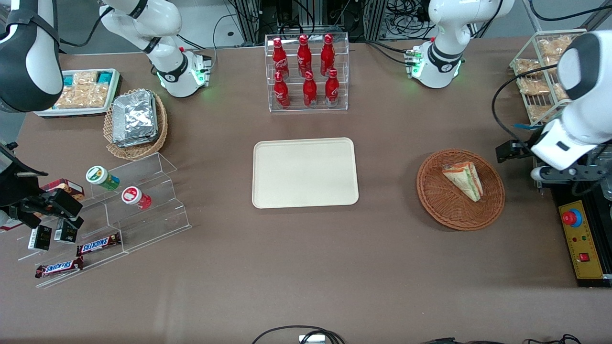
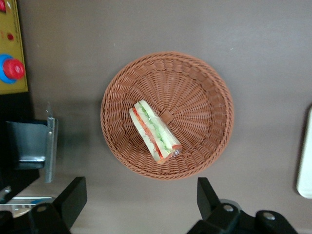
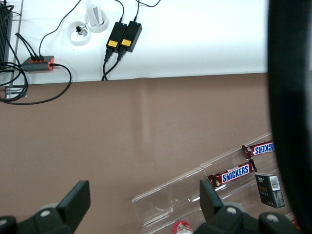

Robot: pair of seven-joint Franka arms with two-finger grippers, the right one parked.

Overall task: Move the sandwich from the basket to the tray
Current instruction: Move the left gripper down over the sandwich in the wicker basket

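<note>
The brown table is occupied by the basket just beside the raised, open gripper, and the tray farther off.

Open tabletop is seen between the basket and the tray, and nothing is stood on the tray. The gripper, its fingers spread wide, is held above the table beside the basket, toward the control box. The sandwich is uncovered from above.
</note>
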